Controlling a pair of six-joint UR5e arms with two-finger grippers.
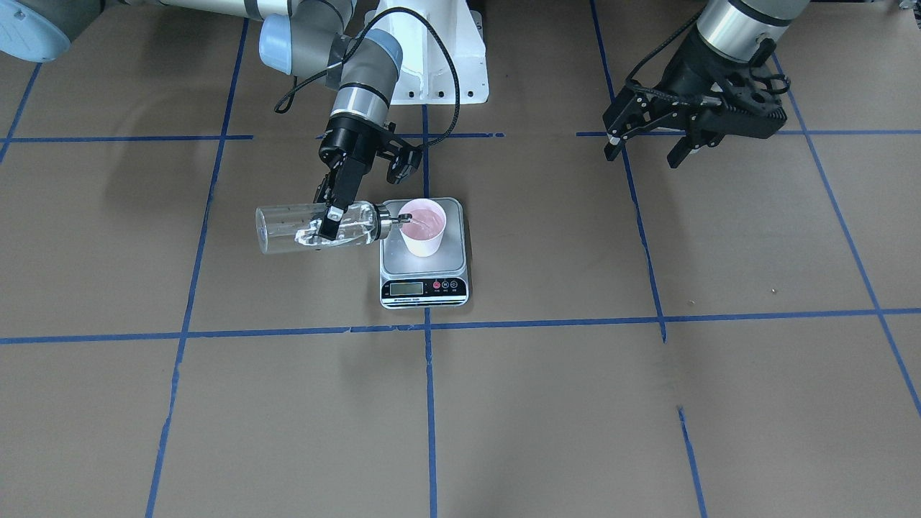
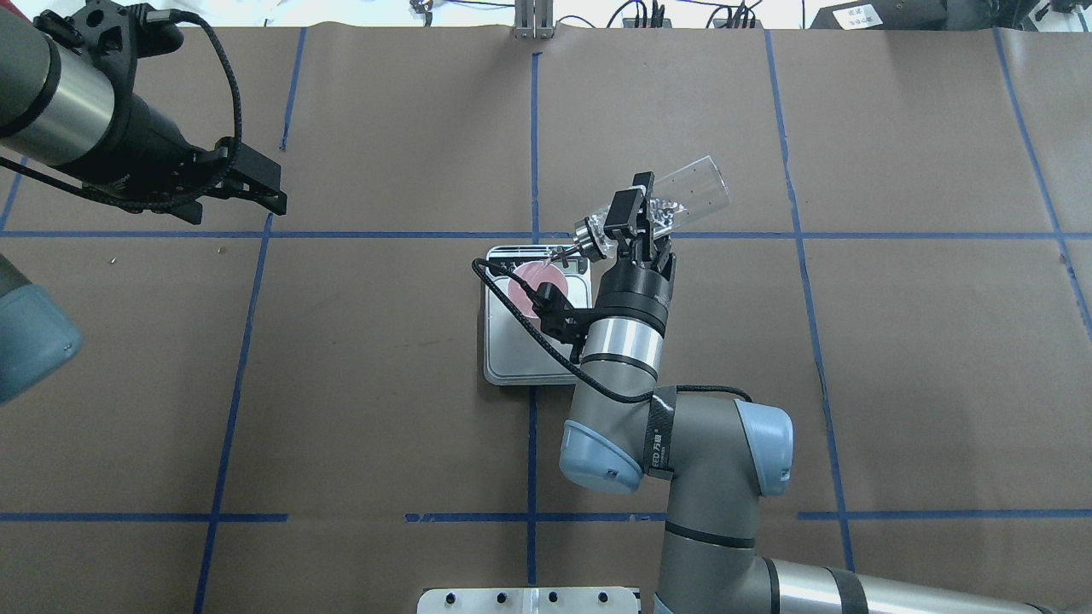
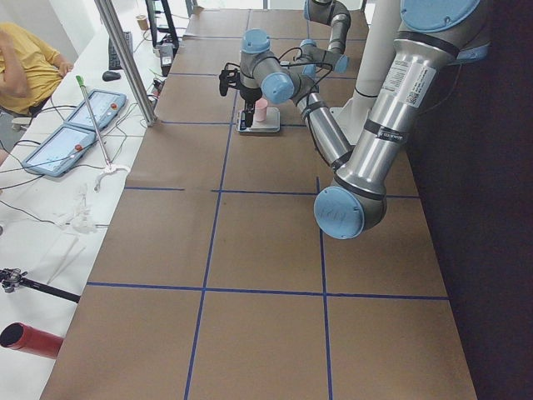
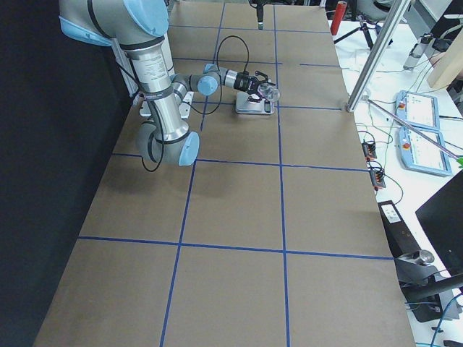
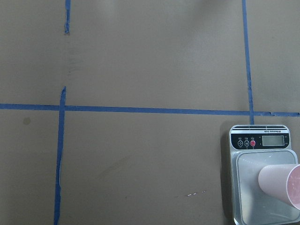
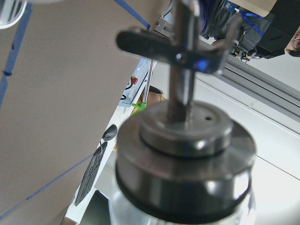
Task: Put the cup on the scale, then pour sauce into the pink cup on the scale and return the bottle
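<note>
The pink cup (image 1: pixel 423 229) stands upright on the silver scale (image 1: pixel 432 270). My right gripper (image 1: pixel 331 219) is shut on the clear glass bottle (image 1: pixel 288 229) and holds it tipped about level. The bottle's silver spout reaches over the cup's rim. In the overhead view the right gripper (image 2: pixel 636 226) holds the bottle (image 2: pixel 691 192) beside the cup (image 2: pixel 531 281) on the scale (image 2: pixel 520 362). The right wrist view shows the bottle's cap (image 6: pixel 185 159) close up. My left gripper (image 1: pixel 644 156) is open and empty, far off to the side; it also shows in the overhead view (image 2: pixel 280 192). The left wrist view shows the cup (image 5: pixel 281 180) and scale (image 5: pixel 248 168).
The table is covered in brown paper with a grid of blue tape lines (image 1: pixel 429 403). The robot's white base (image 1: pixel 432 50) stands behind the scale. A bench with tablets (image 3: pixel 79 125) and a seated person (image 3: pixel 25 71) lies beyond the table's far edge.
</note>
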